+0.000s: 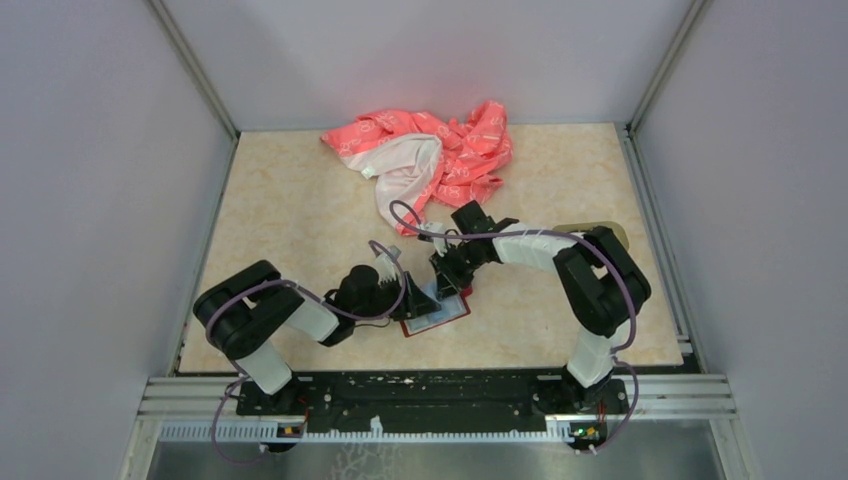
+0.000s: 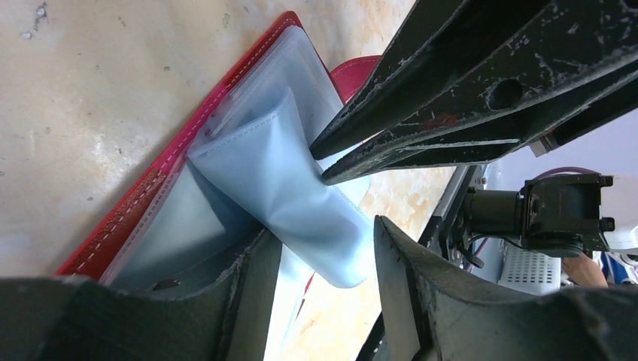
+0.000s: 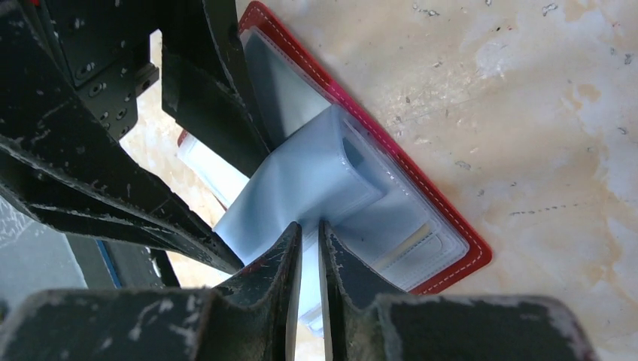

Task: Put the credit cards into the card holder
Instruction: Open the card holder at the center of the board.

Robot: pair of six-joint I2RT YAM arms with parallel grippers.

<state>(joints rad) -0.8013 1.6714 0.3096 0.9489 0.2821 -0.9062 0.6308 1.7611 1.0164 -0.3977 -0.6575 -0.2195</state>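
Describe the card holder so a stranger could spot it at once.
Start at the beige marbled table and go to the middle of its near side, away from the pink-and-white cloth at the back. There the card holder lies open: a small rectangle with a dark red stitched border and pale grey-blue plastic pockets, the only red-edged thing there.

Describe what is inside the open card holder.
Grey-blue plastic pockets line the card holder; one is lifted, pinched by the right gripper. The left gripper covers part of the inside, so no card can be confirmed.
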